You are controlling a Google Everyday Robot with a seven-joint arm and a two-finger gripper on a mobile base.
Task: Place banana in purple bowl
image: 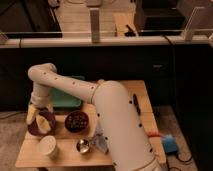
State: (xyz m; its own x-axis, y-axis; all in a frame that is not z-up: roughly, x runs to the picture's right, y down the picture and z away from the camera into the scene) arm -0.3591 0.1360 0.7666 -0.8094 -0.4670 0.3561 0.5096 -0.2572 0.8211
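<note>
**A:** Where's your gripper (40, 109) right now?

**B:** Down at the far left of the table (131, 89), low over the purple bowl (36, 128). You've folded the arm (65, 85) back across the green tray (65, 98) to reach it, which I'd judge is why the wrist hangs so steeply above the bowl.

**A:** Fingers spread or pinched?

**B:** Spread wide.

**A:** And the banana (33, 114)?

**B:** The pale piece at the bowl's left rim is your gripper's finger; the banana is the pale yellow lying inside the bowl. Whether you're gripping it is unclear.

**A:** What's in the other containers?

**B:** The dark bowl (77, 121) just right of the purple one holds dark reddish contents. The white cup (48, 146) near the front edge looks empty, and the small metal cup (83, 146) beside it too, though that's hard to read.
</note>
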